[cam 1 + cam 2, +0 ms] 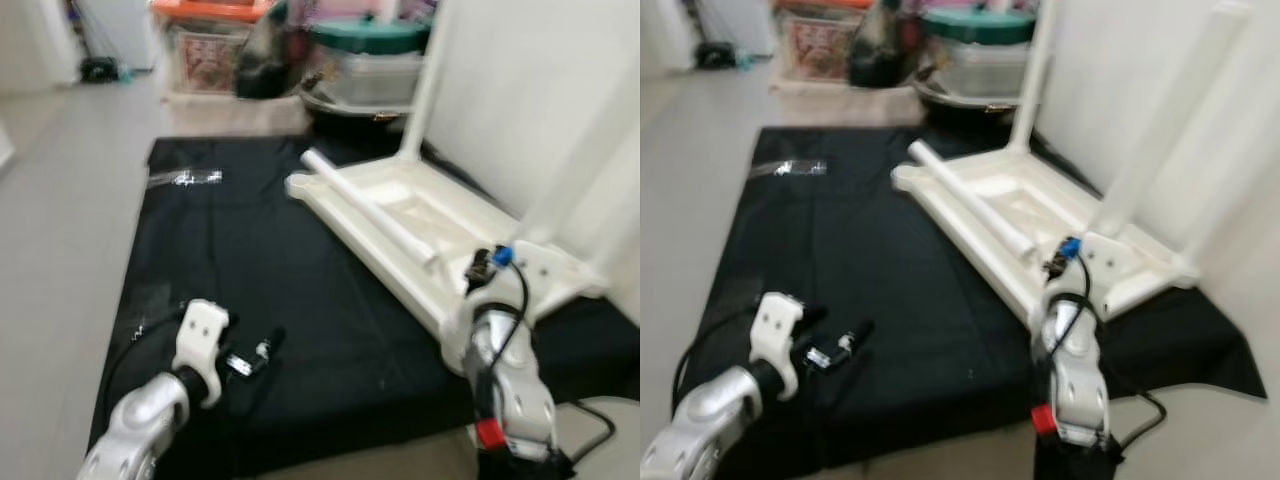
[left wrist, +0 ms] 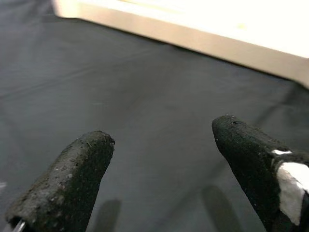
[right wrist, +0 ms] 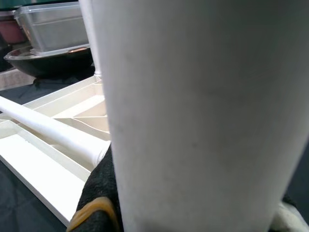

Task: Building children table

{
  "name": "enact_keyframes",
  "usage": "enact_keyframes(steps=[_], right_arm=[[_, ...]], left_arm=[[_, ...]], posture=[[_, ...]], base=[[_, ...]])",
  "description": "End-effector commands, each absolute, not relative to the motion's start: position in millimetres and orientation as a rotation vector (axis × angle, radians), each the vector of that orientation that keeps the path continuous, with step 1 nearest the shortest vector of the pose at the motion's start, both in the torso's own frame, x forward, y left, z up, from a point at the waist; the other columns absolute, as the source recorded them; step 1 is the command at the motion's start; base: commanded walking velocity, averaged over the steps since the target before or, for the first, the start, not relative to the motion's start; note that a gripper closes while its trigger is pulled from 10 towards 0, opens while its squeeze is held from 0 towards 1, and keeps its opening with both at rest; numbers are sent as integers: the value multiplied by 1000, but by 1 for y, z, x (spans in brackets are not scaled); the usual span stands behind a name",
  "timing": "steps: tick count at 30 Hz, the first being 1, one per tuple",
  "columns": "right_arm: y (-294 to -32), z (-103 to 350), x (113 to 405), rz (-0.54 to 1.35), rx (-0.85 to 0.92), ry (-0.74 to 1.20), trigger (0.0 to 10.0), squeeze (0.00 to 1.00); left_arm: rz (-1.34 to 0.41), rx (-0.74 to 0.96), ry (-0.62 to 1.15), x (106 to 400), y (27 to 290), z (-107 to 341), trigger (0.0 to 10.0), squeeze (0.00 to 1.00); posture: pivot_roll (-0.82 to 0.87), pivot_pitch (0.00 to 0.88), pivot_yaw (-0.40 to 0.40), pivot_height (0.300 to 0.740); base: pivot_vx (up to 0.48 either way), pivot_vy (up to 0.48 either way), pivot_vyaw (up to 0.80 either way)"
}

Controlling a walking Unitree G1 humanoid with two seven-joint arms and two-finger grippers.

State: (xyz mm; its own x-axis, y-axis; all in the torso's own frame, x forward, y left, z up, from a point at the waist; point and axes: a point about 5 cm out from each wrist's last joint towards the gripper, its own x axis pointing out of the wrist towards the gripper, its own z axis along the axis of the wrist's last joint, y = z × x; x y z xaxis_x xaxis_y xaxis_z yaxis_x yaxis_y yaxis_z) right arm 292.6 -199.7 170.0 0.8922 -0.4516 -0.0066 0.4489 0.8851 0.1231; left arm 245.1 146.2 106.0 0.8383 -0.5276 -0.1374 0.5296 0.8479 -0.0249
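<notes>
right gripper [image 1: 1065, 262] clenched on upright leg [image 3: 203, 111] at tabletop [image 1: 400, 215] near corner | loose leg [image 1: 368, 207] lies diagonally, nearer my right | left gripper [image 2: 164, 169] released over mat [image 1: 250, 270]

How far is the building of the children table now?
Done: the upturned tabletop lies on the black mat, with a far leg standing in its corner. In hand: the right gripper holds the near leg upright at its corner. Left: one loose leg lies across the tabletop. The left gripper is open above the mat.
</notes>
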Motion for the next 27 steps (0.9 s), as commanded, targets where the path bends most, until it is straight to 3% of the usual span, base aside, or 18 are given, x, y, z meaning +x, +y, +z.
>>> enact_keyframes(steps=[1,16,27], right_arm=[[-204,160,290,-493,114,23,10000,0],[-209,156,288,-501,122,53,10000,0],[-202,154,311,-387,172,93,10000,0]], left_arm=[[-576,16,144,244,142,106,10000,0],[-583,19,153,243,141,103,10000,0],[-589,21,158,243,139,102,10000,0]], posture=[[32,0,-92,740],[25,0,-92,740],[35,0,-99,740]], base=[[0,0,0],[0,0,0],[0,0,0]])
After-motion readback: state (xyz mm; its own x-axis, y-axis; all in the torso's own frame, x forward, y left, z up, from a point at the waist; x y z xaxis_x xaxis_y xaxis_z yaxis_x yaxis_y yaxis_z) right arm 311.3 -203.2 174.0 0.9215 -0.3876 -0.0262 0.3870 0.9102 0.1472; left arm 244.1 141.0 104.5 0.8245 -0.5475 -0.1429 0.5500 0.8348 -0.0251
